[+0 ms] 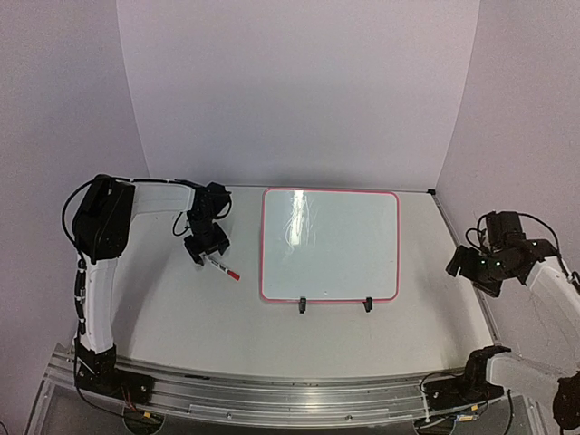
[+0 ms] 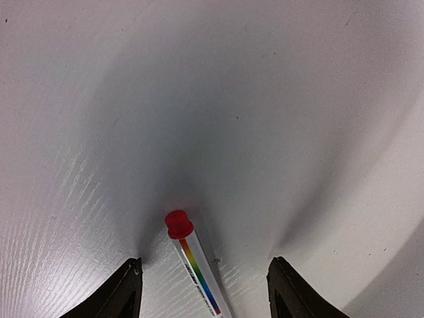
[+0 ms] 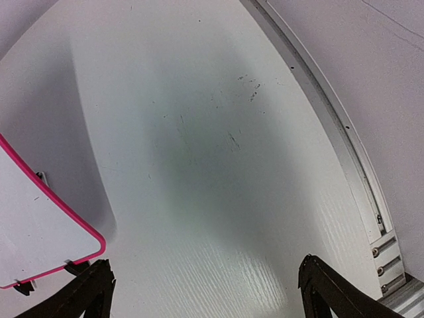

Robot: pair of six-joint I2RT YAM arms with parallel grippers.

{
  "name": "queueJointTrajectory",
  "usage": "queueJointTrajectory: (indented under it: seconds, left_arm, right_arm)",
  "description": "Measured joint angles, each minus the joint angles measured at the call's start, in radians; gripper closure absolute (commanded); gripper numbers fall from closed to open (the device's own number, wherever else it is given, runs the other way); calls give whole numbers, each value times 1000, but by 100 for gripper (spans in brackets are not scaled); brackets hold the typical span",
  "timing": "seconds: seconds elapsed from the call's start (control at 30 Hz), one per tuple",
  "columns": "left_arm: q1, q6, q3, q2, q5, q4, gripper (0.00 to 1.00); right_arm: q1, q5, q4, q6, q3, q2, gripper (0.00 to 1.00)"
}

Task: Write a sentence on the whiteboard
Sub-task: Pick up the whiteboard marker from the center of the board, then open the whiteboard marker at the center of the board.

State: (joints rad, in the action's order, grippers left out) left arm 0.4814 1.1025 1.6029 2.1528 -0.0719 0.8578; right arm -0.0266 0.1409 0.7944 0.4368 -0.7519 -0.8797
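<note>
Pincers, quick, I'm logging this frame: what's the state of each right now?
Left pincer: open, straddling the red-capped marker, not gripping it.
Right pincer: open, holding nothing.

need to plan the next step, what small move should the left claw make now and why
Probably close the left claw on the marker: it lies untouched between the open fingers, and the whiteboard shows no writing yet.

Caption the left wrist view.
Open black fingers straddle a red-capped, rainbow-striped white marker lying on the white table.
</note>
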Motion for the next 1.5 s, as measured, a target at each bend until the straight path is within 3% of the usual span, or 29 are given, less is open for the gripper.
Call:
queueJointTrajectory:
  seconds: [0.23, 0.53, 0.7, 0.9, 1.07, 1.23, 1.5]
  left_arm:
    - [37, 29, 13, 16, -2, 45, 62]
    - [42, 49, 7, 16, 14, 50, 100]
    - [42, 55, -60, -23, 22, -23, 100]
    - [44, 57, -242, -139, 16, -166, 100]
    - [44, 51, -434, -337, -31, -258, 100]
    - [45, 19, -503, -551, -61, -366, 100]
    - [51, -72, -638, -831, -50, -569, 100]
  right_arm:
    - [0, 25, 0, -3, 2, -11, 6]
    - [0, 45, 0, -3, 21, 4, 2]
    - [0, 53, 0, 2, 22, 37, 2]
    - [0, 13, 0, 2, 22, 70, 3]
    - [0, -18, 0, 12, 22, 68, 11]
    - [0, -50, 0, 31, 22, 60, 2]
    - [0, -90, -1, 56, 21, 43, 2]
